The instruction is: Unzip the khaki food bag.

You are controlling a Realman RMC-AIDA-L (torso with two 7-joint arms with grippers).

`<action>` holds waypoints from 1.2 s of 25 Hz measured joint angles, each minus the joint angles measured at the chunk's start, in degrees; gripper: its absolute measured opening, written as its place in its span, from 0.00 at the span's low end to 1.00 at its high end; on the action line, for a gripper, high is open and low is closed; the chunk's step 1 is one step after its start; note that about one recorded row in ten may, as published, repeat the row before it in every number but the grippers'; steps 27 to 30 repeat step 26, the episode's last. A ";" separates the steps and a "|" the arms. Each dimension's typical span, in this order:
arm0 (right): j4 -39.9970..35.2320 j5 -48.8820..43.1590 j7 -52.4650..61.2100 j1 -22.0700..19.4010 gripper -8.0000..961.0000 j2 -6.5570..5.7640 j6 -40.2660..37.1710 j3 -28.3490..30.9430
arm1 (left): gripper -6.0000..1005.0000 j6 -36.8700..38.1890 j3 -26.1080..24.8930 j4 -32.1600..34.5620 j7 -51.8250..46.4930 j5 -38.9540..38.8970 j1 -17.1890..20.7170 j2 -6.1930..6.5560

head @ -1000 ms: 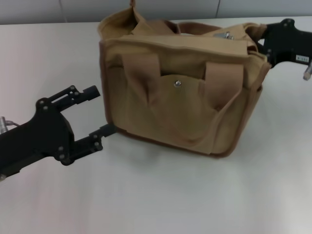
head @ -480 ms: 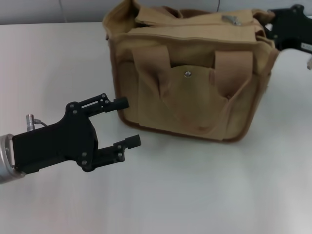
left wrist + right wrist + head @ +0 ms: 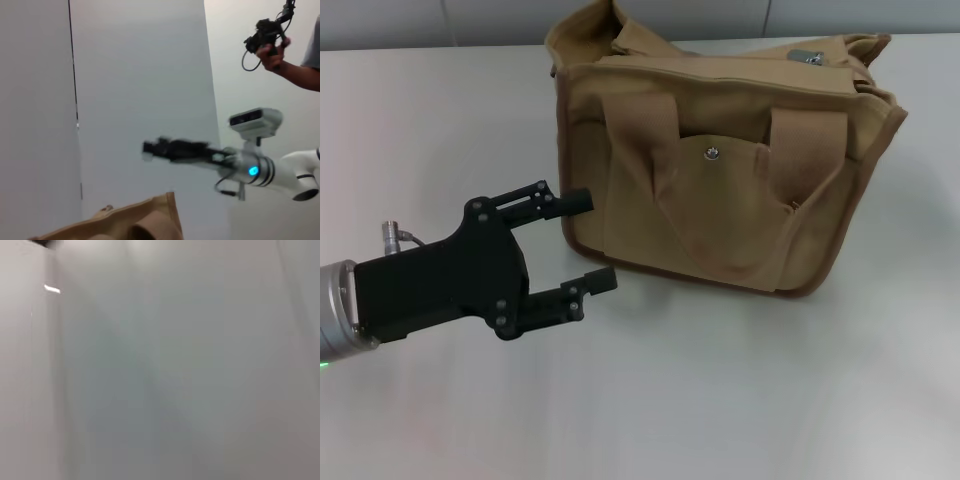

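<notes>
The khaki food bag stands upright on the white table, its silver snap and two wide handles facing me. A metal zipper pull lies on its top near the far right end. My left gripper is open at the bag's lower left corner, one finger at the bag's side and the other finger just in front of the base. The left wrist view shows a tan edge of the bag and, farther off, my right gripper, raised and blurred.
A grey wall runs behind the table. In the left wrist view a person's hand holds a black device at the upper right. The right wrist view shows only a blank grey surface.
The right gripper has let go of the bag's right end and left the head view. The bag has shifted right. My left gripper has moved right, closer to the bag's lower left corner.
</notes>
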 joint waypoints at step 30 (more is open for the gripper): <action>-1.26 -38.27 3.14 4.47 0.83 1.35 -13.76 0.97 | 0.71 -0.63 -0.59 1.64 -4.99 4.23 0.43 0.86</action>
